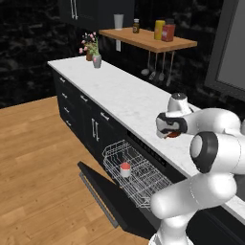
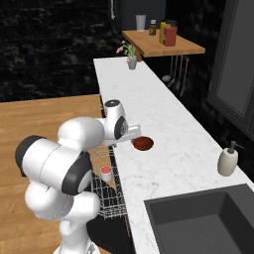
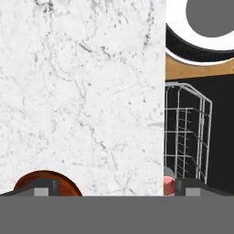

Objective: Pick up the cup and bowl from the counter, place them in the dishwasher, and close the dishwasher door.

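desk (image 2: 163,124): white marble, bowl (image 2: 143,143) near its front edge
tool (image 3: 114,187): jaws apart, nothing held
bowl (image 3: 44,182): at 7 o'clock, so centre before descending
cup (image 1: 125,169): racked already

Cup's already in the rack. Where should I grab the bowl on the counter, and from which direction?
Take the bowl by its rim, one finger inside and one outside, coming straight down from above. It sits upright and shallow on the counter, so its low sides offer little to pinch. The open gripper is already close.
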### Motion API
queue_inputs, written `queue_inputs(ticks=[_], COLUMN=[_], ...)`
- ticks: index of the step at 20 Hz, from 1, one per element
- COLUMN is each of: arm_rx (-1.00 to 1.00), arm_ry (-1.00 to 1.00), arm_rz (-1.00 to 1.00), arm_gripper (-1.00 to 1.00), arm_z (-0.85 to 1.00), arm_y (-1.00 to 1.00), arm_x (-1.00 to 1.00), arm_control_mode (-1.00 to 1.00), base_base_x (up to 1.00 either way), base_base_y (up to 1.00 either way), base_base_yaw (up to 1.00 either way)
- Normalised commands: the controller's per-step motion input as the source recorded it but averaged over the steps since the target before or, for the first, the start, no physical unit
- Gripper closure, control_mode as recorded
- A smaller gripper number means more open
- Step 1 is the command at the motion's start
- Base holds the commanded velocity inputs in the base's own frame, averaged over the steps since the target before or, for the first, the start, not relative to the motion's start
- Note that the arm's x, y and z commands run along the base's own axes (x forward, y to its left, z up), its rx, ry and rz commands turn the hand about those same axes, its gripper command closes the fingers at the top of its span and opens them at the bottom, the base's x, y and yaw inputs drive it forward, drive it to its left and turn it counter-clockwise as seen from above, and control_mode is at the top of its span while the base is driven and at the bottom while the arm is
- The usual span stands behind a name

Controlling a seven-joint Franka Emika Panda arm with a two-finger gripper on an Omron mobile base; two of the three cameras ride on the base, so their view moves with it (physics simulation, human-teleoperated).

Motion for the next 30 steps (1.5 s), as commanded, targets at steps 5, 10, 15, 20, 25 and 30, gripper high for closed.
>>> queue_inputs(ticks=[5, 10, 15, 20, 25, 30], arm_rx=[0.0, 0.0, 0.0, 0.0, 0.0, 0.0], arm_ry=[0.0, 0.0, 0.0, 0.0, 0.0, 0.0], arm_rz=[0.0, 0.0, 0.0, 0.0, 0.0, 0.0], arm_gripper=[-1.0, -1.0, -1.0, -1.0, -1.0, -1.0], arm_z=[-0.2, -0.33, -0.33, -0.22, -0.28, -0.34], arm_y=[-0.19, -0.1, -0.08, -0.18, -0.14, -0.15], arm_x=[0.5, 0.41, 0.43, 0.44, 0.43, 0.35], arm_control_mode=[-1.0, -1.0, -1.0, -1.0, -1.0, -1.0], base_base_x=[0.0, 0.0, 0.0, 0.0, 0.0, 0.0], base_base_y=[0.0, 0.0, 0.0, 0.0, 0.0, 0.0], base_base_yaw=[0.0, 0.0, 0.0, 0.0, 0.0, 0.0])
